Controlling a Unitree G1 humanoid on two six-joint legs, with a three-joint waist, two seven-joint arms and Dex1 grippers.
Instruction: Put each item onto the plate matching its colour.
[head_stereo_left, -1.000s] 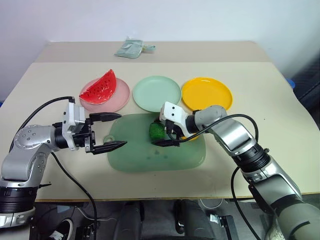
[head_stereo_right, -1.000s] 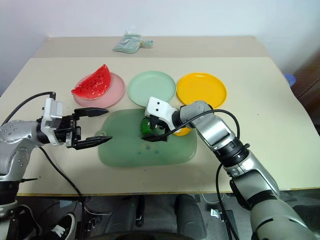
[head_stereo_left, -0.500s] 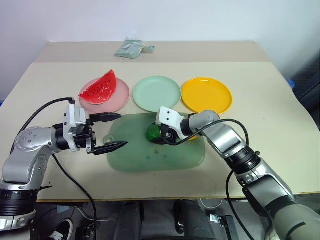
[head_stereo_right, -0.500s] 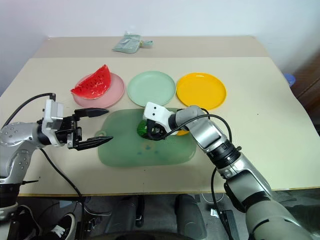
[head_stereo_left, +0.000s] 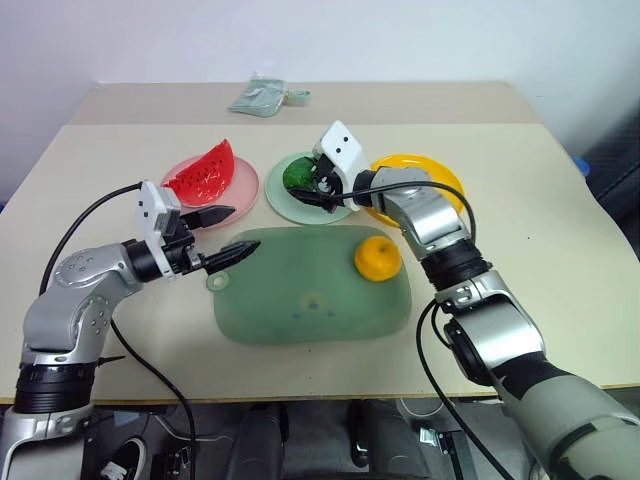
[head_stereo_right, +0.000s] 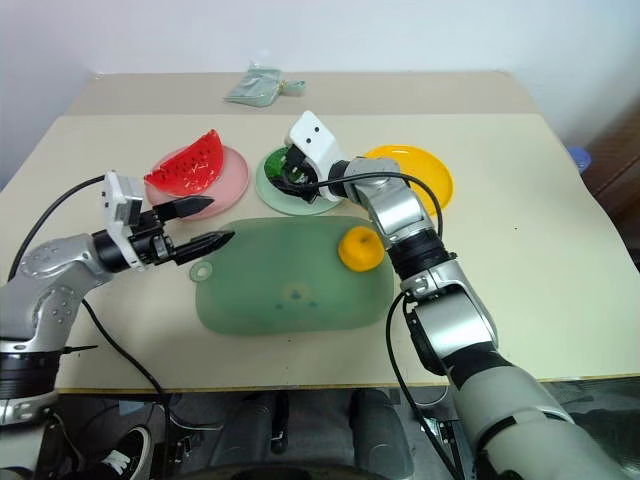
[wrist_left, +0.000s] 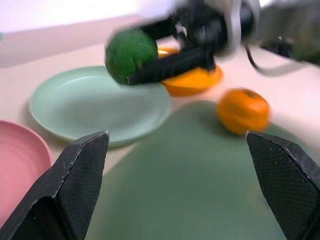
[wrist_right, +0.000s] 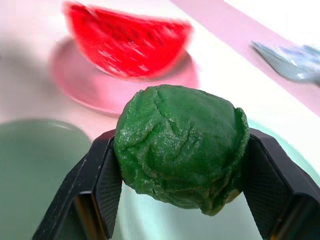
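My right gripper (head_stereo_left: 305, 183) is shut on the bumpy dark-green lump (wrist_right: 182, 145) and holds it just above the mint green plate (head_stereo_left: 283, 203). The lump (head_stereo_left: 296, 172) hangs over the plate's middle. On the pale pink plate (head_stereo_left: 240, 185) to the left lies the red watermelon wedge (head_stereo_left: 205, 172). A round orange fruit (head_stereo_left: 378, 258) sits at the right end of the green board (head_stereo_left: 300, 300). Beyond it lies the yellow-orange plate (head_stereo_right: 415, 165), partly behind my right arm. At the board's left edge my left gripper (head_stereo_left: 245, 228) stands open and holds nothing.
A small grey-green pouch (head_stereo_left: 262, 97) lies at the back of the table. The three plates stand in a row behind the board. My right arm reaches over the board's right end and the yellow-orange plate.
My right gripper shut on the green lump and carried it up off the board to over the mint green plate, uncovering the orange fruit. The left gripper moved a little toward the pink plate.
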